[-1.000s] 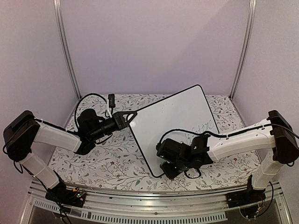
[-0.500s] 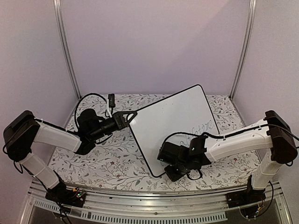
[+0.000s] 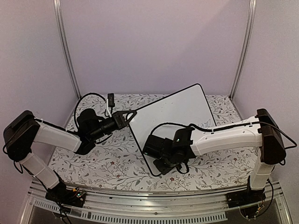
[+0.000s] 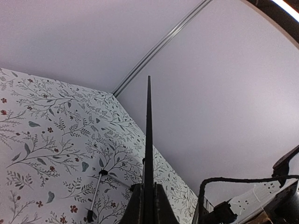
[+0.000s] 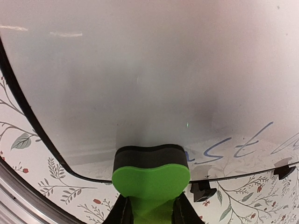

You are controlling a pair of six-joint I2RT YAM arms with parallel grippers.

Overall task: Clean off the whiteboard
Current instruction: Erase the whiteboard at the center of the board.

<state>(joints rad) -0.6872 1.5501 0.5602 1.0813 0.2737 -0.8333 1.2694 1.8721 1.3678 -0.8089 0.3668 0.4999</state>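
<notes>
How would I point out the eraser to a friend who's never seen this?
Find the whiteboard on the flowery table. Near its front edge the right hand pinches a small block, the eraser: the only bright green thing, backed with black.

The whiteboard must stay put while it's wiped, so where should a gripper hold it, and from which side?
Its thin black rim at the far-left corner, approached edge-on from the left: the whiteboard is a flat sheet, so only its edge fits between jaws. The left gripper is shut there, clear of the eraser in the right gripper.
</notes>
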